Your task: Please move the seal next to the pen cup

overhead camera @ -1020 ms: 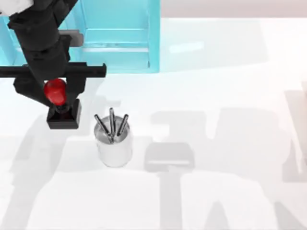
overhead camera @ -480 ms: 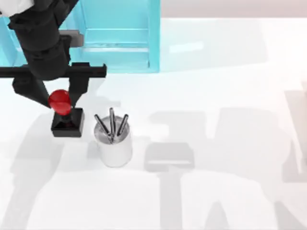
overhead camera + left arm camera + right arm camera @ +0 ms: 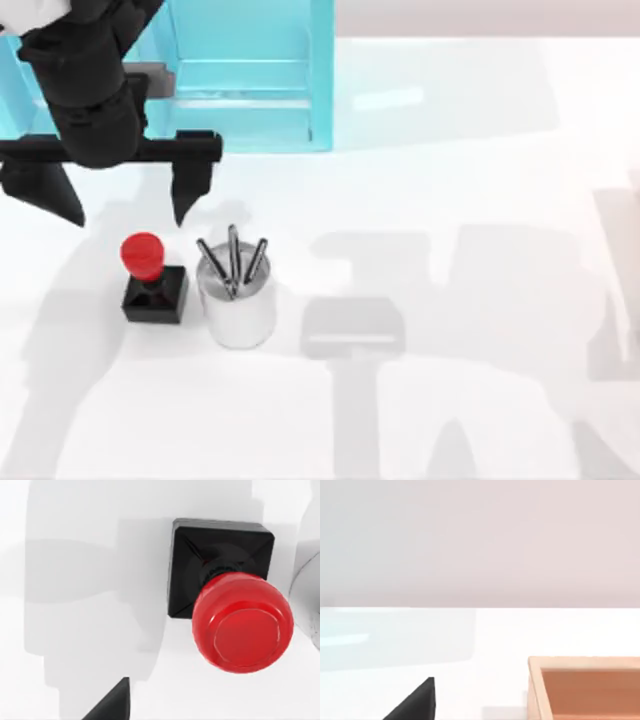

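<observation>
The seal (image 3: pixel 150 280), a black square block with a round red knob, stands upright on the white table just left of the pen cup (image 3: pixel 238 305), very close to it. The cup is a white cylinder with three dark pens sticking out. My left gripper (image 3: pixel 128 212) hangs open above and slightly behind the seal, its fingers spread wide and holding nothing. The left wrist view looks down on the seal (image 3: pixel 235 610), with the cup's wall (image 3: pixel 309 595) at the side. One dark fingertip (image 3: pixel 415 702) of my right gripper appears in the right wrist view.
A translucent teal box (image 3: pixel 250 80) stands at the back left, behind my left arm. A flat grey shape (image 3: pixel 352 328) lies on the table right of the cup. An orange open box (image 3: pixel 585 685) is visible in the right wrist view.
My left gripper carried the seal toward the cup, set it down and opened. The seal now stands free beside the cup, and the fingers have drawn back from it.
</observation>
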Robot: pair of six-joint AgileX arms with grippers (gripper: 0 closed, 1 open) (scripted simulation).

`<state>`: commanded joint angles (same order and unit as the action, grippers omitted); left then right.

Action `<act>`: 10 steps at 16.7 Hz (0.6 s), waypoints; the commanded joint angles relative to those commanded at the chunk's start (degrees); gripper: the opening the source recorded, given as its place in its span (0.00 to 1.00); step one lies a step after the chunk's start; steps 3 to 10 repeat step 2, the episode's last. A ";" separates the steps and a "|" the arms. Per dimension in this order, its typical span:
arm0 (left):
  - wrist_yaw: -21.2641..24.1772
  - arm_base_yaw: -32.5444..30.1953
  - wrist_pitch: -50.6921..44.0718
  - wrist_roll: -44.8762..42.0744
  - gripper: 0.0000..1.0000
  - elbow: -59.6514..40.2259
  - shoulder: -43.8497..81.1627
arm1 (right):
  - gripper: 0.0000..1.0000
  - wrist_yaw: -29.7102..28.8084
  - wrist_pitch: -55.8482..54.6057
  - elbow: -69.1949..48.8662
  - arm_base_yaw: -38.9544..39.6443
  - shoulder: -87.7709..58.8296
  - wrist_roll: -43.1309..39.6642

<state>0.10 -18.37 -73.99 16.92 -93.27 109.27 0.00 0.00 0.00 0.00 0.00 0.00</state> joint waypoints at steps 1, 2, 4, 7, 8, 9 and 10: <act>0.00 0.00 0.00 0.00 1.00 0.00 0.00 | 1.00 0.00 0.00 0.00 0.00 0.00 0.00; 0.00 0.00 0.00 0.00 1.00 0.00 0.00 | 1.00 0.00 0.00 0.00 0.00 0.00 0.00; 0.00 0.00 0.00 0.00 1.00 0.00 0.00 | 1.00 0.00 0.00 0.00 0.00 0.00 0.00; 0.00 0.00 0.00 0.00 1.00 0.00 0.00 | 1.00 0.00 0.00 0.00 0.00 0.00 0.00; 0.00 0.00 0.00 0.00 1.00 0.00 0.00 | 1.00 0.00 0.00 0.00 0.00 0.00 0.00; 0.00 0.00 0.00 0.00 1.00 0.00 0.00 | 1.00 0.00 0.00 0.00 0.00 0.00 0.00; 0.00 0.00 0.00 0.00 1.00 0.00 0.00 | 1.00 0.00 0.00 0.00 0.00 0.00 0.00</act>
